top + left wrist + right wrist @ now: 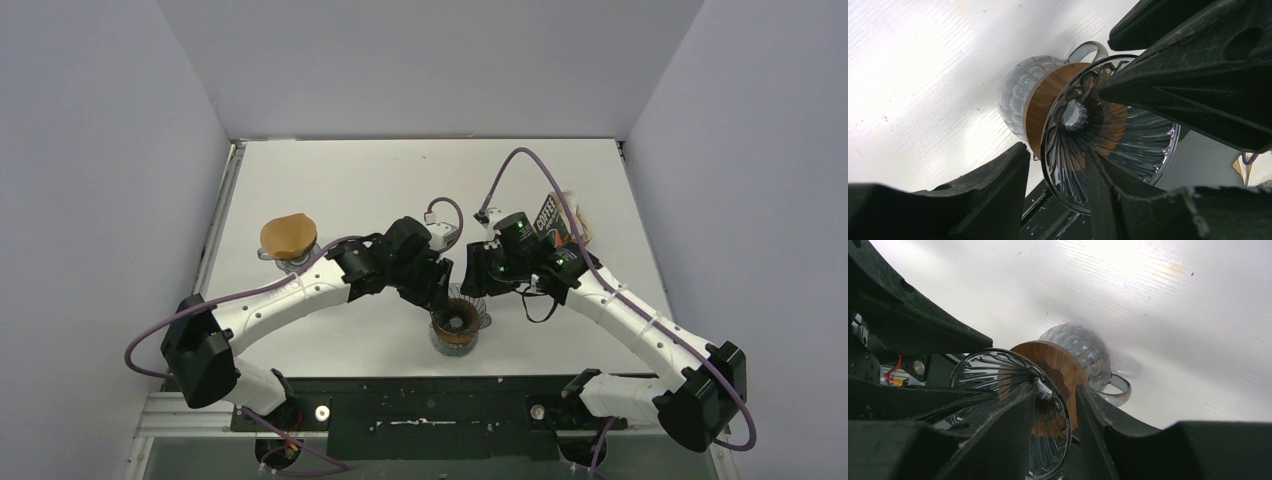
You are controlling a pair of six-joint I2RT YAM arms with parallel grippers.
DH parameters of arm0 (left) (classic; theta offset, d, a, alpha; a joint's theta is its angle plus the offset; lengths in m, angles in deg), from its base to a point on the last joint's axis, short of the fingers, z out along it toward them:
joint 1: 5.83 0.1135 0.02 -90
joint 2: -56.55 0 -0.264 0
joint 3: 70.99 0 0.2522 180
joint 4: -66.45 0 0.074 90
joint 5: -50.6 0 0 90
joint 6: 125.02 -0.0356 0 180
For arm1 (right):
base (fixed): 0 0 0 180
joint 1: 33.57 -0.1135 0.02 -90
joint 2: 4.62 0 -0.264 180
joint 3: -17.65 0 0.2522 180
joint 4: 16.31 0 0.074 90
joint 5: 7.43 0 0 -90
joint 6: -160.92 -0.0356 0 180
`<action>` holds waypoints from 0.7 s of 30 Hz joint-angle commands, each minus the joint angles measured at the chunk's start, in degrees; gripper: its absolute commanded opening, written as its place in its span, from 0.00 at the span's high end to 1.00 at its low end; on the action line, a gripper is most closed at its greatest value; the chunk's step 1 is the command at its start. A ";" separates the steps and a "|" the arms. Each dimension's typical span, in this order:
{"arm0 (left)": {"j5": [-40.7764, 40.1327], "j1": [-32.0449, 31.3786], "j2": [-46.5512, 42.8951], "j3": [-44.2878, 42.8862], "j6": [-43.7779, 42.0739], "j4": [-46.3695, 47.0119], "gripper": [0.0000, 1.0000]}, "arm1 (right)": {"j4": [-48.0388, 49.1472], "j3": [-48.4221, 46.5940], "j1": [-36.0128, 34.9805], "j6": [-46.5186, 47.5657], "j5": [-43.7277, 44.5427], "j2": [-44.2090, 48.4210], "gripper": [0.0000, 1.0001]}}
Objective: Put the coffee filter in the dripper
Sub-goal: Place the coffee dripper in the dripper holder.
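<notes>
Low in the middle of the top view, dripper (pixel 456 322): it stands on the white worktop (pixel 350 180) between both arms, mouth up, ready for paper. It looks bare inside.
Left pincer (pixel 1057 155): a bit open, with one finger on each side of the dripper's rim, not squeezing it.
Right pincer (pixel 1057 390): the same at the other side of the rim, with a gap showing. Both are likely opening to let go of the cup.
Coffee filter: no white paper cone shows for sure in any view.
Dripper's look: a dark see-through cone with thin ribs like a fan, a smooth wooden ring (pixel 1040 107), a bumpy clear bottom and a small round handle (pixel 1117 390).
Tan paper cone (pixel 288 234): soft and crinkly, at the far left, well apart.
</notes>
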 commanded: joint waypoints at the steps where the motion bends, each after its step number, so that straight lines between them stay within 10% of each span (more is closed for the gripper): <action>1: -1.51 0.52 -1.90 -3.61 -1.24 -1.33 0.56 | 0.03 -4.02 -0.20 0.55 3.16 0.35 0.63; 21: -4.17 10.49 -10.90 -6.28 -6.72 -4.42 0.40 | -6.27 -18.93 12.46 11.20 14.63 -2.03 0.58</action>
